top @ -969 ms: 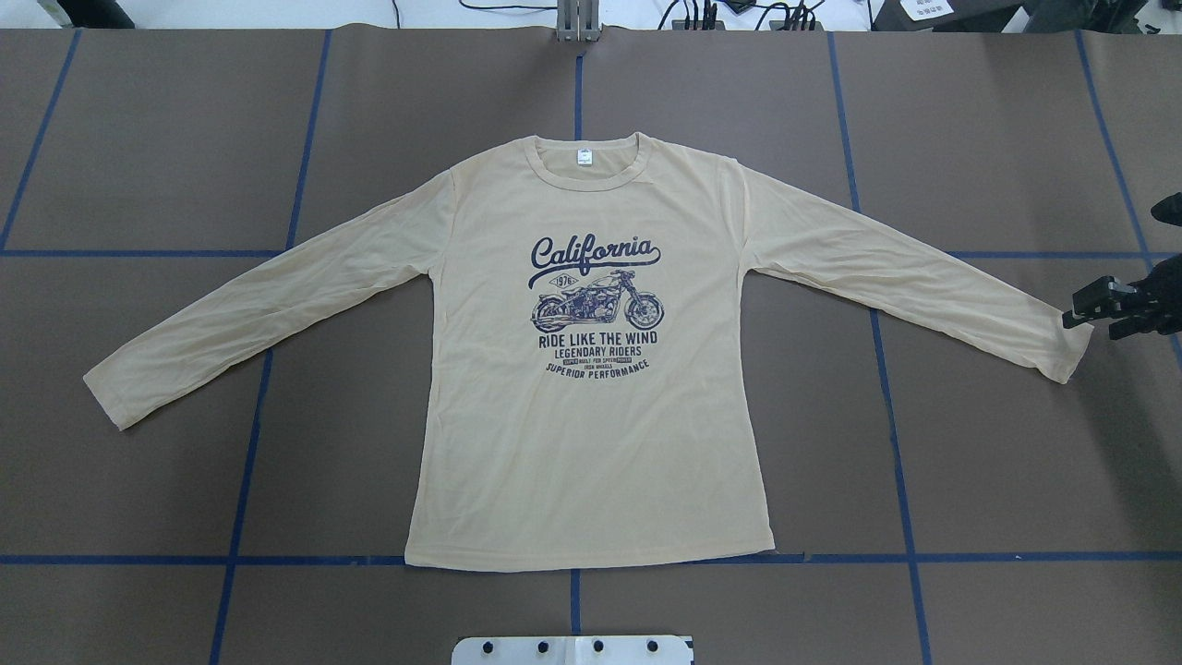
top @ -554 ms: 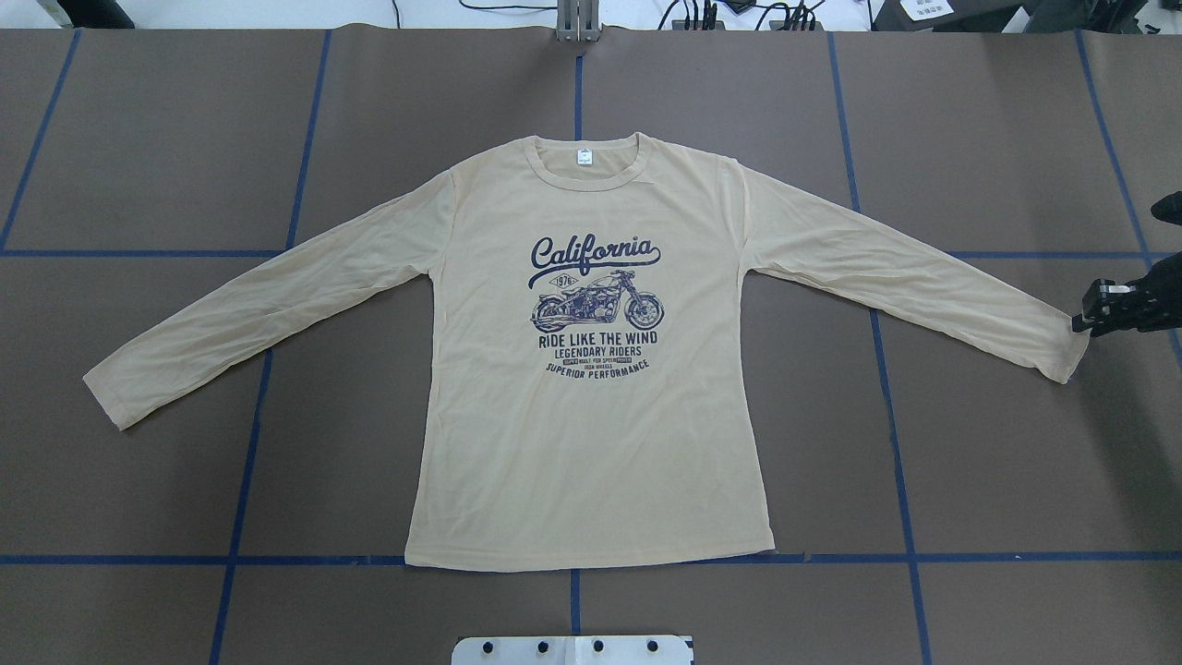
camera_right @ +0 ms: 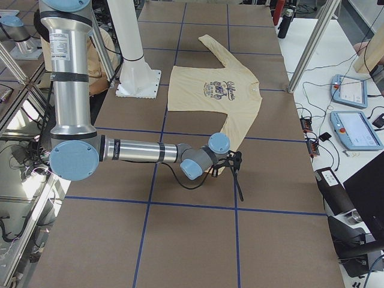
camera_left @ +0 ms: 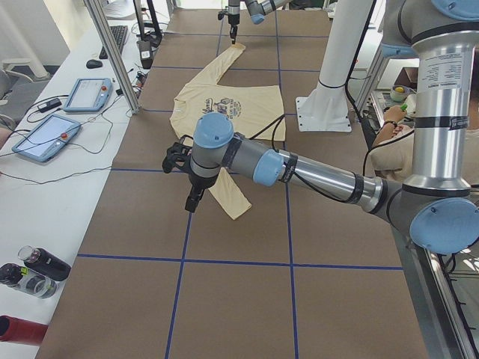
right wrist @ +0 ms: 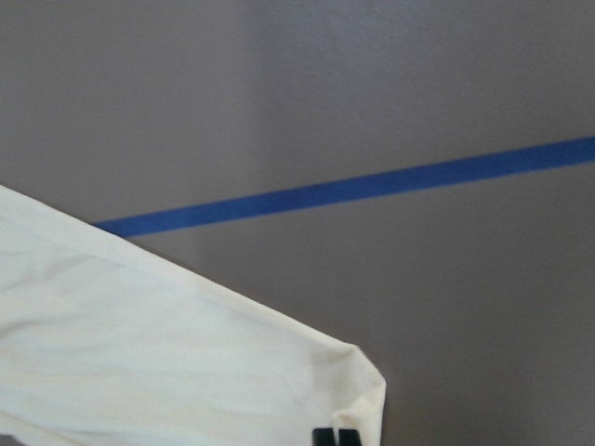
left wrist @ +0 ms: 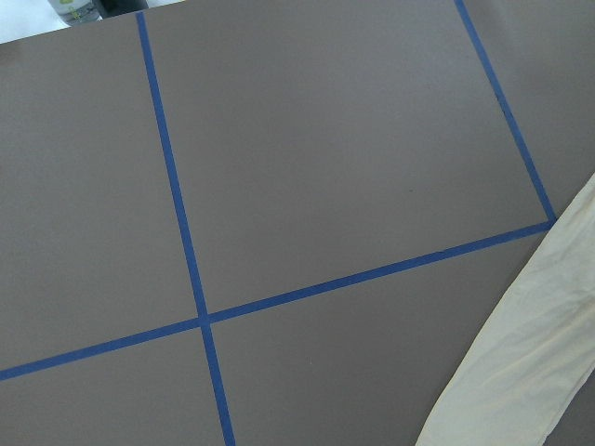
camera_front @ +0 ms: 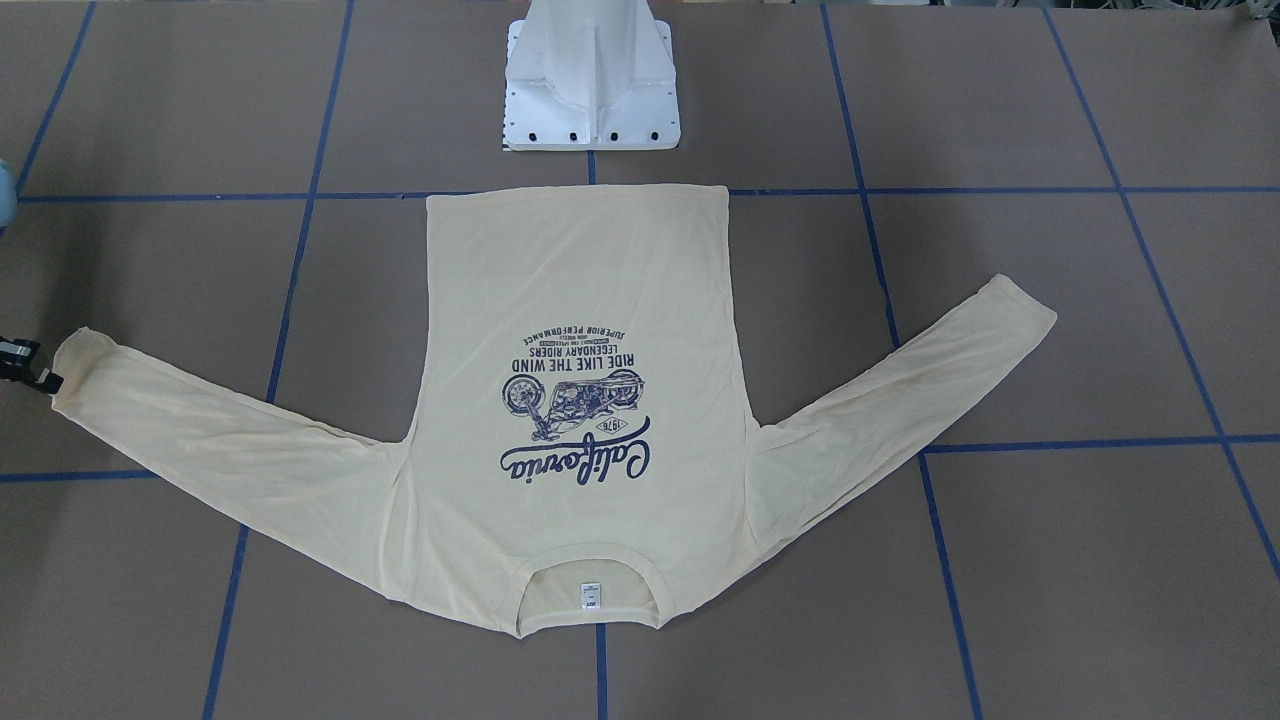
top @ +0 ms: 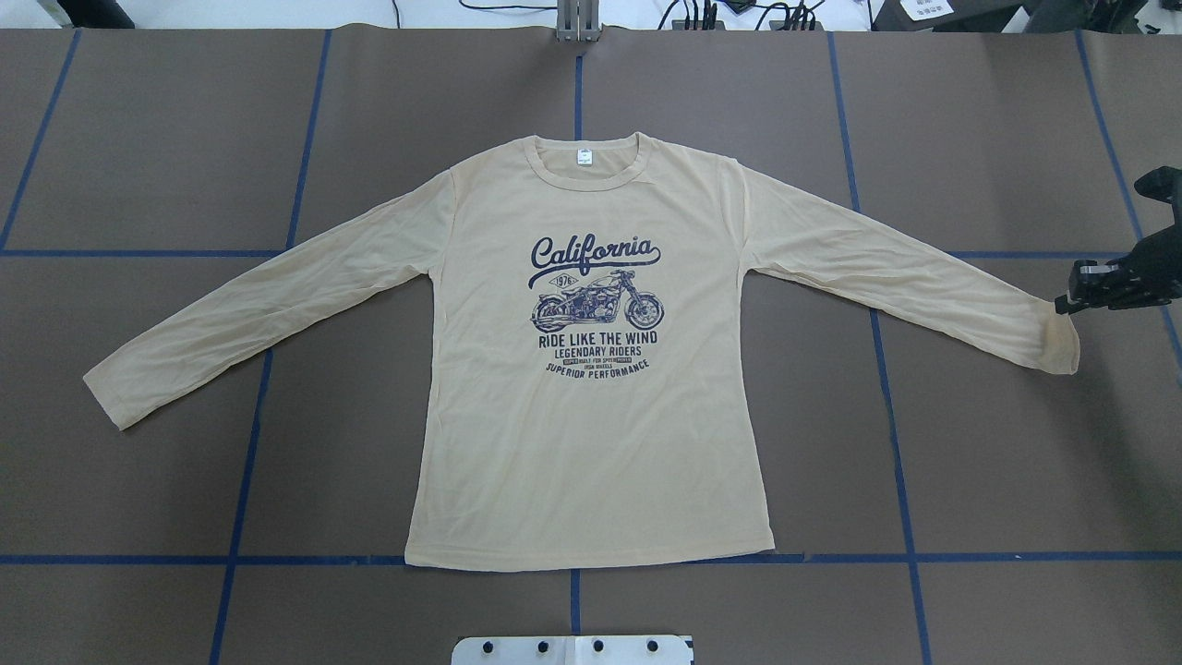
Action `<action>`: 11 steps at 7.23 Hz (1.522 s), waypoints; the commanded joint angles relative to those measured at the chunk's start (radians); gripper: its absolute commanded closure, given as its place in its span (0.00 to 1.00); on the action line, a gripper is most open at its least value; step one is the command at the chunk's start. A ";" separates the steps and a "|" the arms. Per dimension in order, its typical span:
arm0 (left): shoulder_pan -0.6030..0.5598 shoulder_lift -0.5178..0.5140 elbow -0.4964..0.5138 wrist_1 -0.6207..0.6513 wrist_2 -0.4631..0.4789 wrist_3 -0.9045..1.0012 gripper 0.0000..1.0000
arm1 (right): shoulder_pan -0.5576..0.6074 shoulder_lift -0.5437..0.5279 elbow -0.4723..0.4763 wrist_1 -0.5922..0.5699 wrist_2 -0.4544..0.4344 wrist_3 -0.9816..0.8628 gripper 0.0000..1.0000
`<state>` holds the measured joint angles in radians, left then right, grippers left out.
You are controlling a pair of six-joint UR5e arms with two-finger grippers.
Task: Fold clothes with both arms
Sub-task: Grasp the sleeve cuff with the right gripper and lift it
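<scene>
The cream-yellow long-sleeved T-shirt (top: 591,443) lies flat and print up on the brown table, sleeves spread, neck at the far side. My right gripper (top: 1062,303) is shut on the cuff of the sleeve (top: 1053,337) at the overhead view's right. The right wrist view shows its fingertips (right wrist: 323,437) closed at that cuff's corner. In the front view it sits at the left edge (camera_front: 40,378). My left gripper (camera_left: 193,202) hangs over the table beside the other cuff (camera_left: 239,212). It shows only in the exterior left view, so I cannot tell if it is open.
The white pedestal base (camera_front: 592,120) stands just on the near side of the shirt's hem. Blue tape lines (top: 577,559) grid the table. Tablets (camera_left: 45,134) and bottles (camera_left: 37,265) lie on the side bench beyond the table's far edge. Metal posts (camera_left: 112,52) stand along that edge.
My right gripper closed on the sleeve cuff and moved a little toward the far side and inward, dragging the cuff's corner with it. The rest of the shirt has not moved.
</scene>
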<state>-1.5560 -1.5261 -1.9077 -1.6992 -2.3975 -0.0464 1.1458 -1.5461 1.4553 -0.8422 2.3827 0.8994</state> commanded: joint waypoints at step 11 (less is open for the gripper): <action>0.002 0.003 -0.005 0.000 0.001 -0.003 0.00 | -0.354 0.966 -0.193 -0.374 -0.381 0.598 1.00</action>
<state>-1.5544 -1.5233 -1.9130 -1.6997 -2.3959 -0.0486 0.8299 -0.6476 1.2877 -1.2173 2.0394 1.4890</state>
